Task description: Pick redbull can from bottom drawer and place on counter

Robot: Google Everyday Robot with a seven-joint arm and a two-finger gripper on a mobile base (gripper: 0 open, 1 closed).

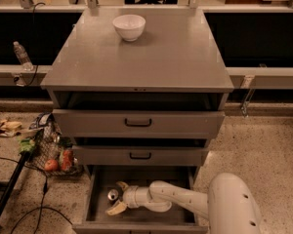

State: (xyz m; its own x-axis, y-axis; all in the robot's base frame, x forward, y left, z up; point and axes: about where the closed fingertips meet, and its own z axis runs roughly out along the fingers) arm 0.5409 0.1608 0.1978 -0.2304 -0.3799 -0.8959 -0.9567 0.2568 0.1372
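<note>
The bottom drawer (151,218) is pulled open at the foot of the grey cabinet. The redbull can (113,195) stands upright on the drawer's floor at the left, its shiny round top facing up. My white arm reaches into the drawer from the right. My gripper (118,197) is open, with one yellowish finger behind the can and the other in front of it, so the can sits between the fingers. The counter (151,57) is the flat grey top of the cabinet, far above the gripper.
A white bowl (129,27) stands at the back of the counter. Two upper drawers with black handles (138,123) are slightly open above the gripper. A clear bottle (22,54) stands on the left ledge. A wire basket with food (51,152), cables and litter lie on the floor at left.
</note>
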